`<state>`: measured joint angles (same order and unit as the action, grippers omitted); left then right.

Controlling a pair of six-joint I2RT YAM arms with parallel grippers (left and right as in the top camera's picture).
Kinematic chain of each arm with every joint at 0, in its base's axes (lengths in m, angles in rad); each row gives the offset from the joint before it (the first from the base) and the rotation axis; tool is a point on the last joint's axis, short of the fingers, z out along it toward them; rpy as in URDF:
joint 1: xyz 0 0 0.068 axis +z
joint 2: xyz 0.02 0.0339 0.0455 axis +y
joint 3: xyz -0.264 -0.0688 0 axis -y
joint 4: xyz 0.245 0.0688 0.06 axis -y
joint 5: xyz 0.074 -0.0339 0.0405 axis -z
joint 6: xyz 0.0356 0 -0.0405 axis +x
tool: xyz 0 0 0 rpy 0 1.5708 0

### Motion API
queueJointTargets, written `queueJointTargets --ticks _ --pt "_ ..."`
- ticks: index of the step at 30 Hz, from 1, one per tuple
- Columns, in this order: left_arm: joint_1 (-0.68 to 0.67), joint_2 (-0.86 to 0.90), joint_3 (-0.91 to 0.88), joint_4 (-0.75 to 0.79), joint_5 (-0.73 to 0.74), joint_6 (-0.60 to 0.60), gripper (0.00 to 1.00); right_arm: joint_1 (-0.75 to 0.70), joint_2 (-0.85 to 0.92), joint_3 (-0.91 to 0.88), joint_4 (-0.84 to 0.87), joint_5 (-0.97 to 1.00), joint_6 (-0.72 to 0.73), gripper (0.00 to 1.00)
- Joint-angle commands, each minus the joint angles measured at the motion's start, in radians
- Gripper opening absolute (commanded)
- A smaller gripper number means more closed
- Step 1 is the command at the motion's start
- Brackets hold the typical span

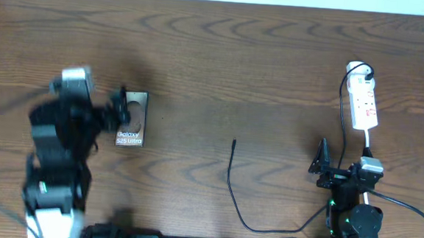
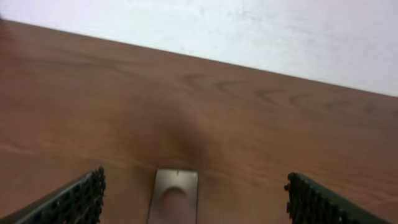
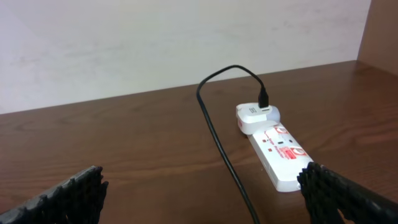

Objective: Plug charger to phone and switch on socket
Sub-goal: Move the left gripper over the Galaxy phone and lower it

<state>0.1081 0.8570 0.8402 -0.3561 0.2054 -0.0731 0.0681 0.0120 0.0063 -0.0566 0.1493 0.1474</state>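
Overhead view: you have both arms at the near edge of the wooden table (image 1: 216, 53), one at each side
Left gripper (image 1: 119, 111): blurred from above and right at the phone's left edge; in your left wrist view the two fingers (image 2: 78, 198) stand wide apart and grip nothing
Phone (image 1: 131, 119): flat on the table on the left, lettering facing up; in the left wrist view its top end sits low in the frame between the spread fingers, clear of both
Right gripper (image 1: 318, 164): spread wide with nothing between the fingers (image 3: 65, 200), held well above the table just short of the socket's near end
Socket (image 1: 363, 101): white strip at the far right of the table, well apart from the phone; you cannot tell the switch position from these views
Charger (image 1: 231, 172): its cable is plugged into a white adapter (image 3: 256, 116) at the socket's far end and passes by the right arm; the plug tip (image 1: 233, 141) lies loose on bare wood between the phone and the right gripper, touching neither
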Motion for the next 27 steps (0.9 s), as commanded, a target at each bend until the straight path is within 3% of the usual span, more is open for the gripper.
queueJointTargets --ticks 1,9,15,16,18,20,21,22,27 --pt "0.004 0.214 0.232 -0.132 0.039 0.061 0.91 0.006 -0.005 -0.001 -0.004 -0.002 -0.014 0.99" --pt "0.004 0.609 0.64 -0.531 0.038 0.171 0.92 0.006 -0.005 -0.001 -0.004 -0.002 -0.014 0.99" --pt "0.004 0.733 0.656 -0.579 0.053 0.169 0.91 0.006 -0.005 -0.001 -0.004 -0.002 -0.014 0.99" --pt "0.004 0.75 0.656 -0.591 0.052 0.17 0.89 0.006 -0.005 -0.001 -0.004 -0.002 -0.014 0.99" --pt "0.004 0.78 0.656 -0.602 0.052 0.17 0.52 0.006 -0.005 -0.001 -0.004 -0.002 -0.014 0.99" --pt "0.004 0.805 0.656 -0.602 0.052 0.17 0.47 0.006 -0.005 -0.001 -0.004 -0.002 -0.014 0.99" --pt "0.004 0.816 0.656 -0.601 0.053 0.169 0.69 0.006 -0.005 -0.001 -0.004 -0.002 -0.014 0.99" --pt "0.004 0.825 0.656 -0.6 0.053 0.169 0.98 0.006 -0.005 -0.001 -0.004 -0.002 -0.014 0.99" --pt "0.004 0.845 0.656 -0.612 0.053 0.169 0.98 0.006 -0.005 -0.001 -0.004 -0.002 -0.014 0.99"
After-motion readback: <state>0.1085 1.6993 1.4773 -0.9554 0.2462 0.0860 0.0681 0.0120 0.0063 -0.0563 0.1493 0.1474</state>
